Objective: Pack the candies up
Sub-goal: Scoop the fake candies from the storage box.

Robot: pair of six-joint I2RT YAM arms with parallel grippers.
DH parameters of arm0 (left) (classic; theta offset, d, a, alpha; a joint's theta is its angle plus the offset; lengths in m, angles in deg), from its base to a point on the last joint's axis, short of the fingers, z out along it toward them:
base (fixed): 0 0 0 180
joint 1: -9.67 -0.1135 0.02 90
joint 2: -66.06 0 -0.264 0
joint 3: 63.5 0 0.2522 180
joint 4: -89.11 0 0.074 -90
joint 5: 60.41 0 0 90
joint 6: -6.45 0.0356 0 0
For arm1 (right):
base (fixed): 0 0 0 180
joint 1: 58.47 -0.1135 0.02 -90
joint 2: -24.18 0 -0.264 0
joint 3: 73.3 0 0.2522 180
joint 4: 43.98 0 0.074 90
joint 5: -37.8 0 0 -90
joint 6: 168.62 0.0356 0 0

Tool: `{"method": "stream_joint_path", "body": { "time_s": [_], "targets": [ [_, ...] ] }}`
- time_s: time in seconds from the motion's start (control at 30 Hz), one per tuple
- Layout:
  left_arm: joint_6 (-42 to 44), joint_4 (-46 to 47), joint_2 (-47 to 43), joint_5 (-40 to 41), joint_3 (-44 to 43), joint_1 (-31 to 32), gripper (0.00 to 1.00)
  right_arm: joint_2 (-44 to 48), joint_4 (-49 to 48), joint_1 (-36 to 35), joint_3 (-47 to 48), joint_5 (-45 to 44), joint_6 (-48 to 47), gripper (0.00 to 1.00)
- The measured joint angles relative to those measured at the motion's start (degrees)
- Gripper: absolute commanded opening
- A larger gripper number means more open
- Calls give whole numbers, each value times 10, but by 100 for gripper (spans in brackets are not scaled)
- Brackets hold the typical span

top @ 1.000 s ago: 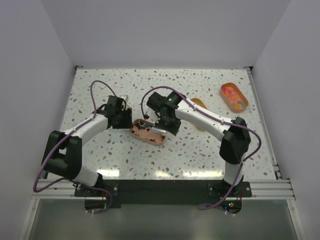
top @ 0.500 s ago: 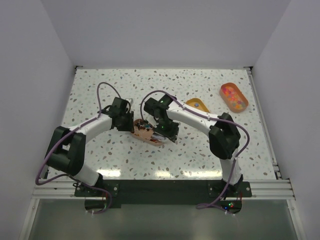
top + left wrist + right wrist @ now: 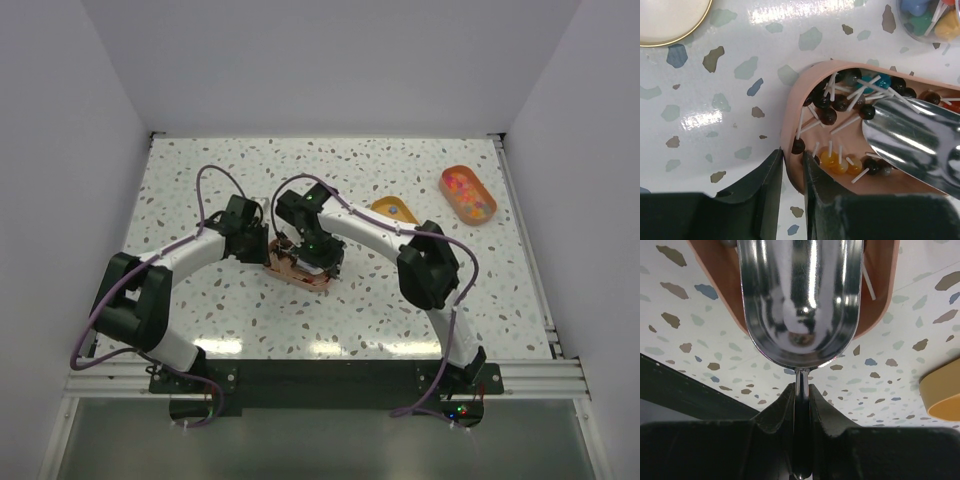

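White walls on three sides; speckled worktop (image 3: 250, 320) below, arm bases at its near edge.

Pink tray (image 3: 789, 125) sits near the middle of the worktop, between the two arms; both arms reach in to it.

Candies (image 3: 830, 117) lie in the pink tray: small balls, mostly dark brown, some yellow, two teal, a few red at the far side; many carry thin white sticks, lying crossed over one another.

Left fingers (image 3: 793, 192): narrow, astride the tray's end wall, one outside and one inside, both seeming to touch the wall; gripping it.

Right fingers (image 3: 801, 392): clamped tight on the thin stem of a metal scoop (image 3: 800, 300); the bowl points away from the wrist, over the pink tray; in the left wrist view it covers part of the candies; I cannot tell whether it touches them.

Orange tray (image 3: 445, 180) at the far right of the worktop, well apart, holds more mixed-colour candies; yellow tray (image 3: 380, 207) lies between it and the pink tray, contents too small to tell.

Left wrist view: white disc with gold rim (image 3: 665, 20) at top left; clear tub (image 3: 932, 20) with coloured pieces at top right, near the pink tray.
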Motion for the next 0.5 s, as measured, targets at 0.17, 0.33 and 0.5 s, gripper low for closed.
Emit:
{"method": "stream_joint_path", "body": {
  "time_s": [0.17, 0.33, 0.5],
  "targets": [
    [0, 4, 0, -17, 0, 0, 26, -19, 2, 0, 29, 0, 8, 0],
    [0, 13, 0, -32, 0, 0, 26, -47, 5, 0, 70, 0, 10, 0],
    [0, 17, 0, -40, 0, 0, 26, -62, 6, -3, 84, 1, 0, 0]
  ]
}}
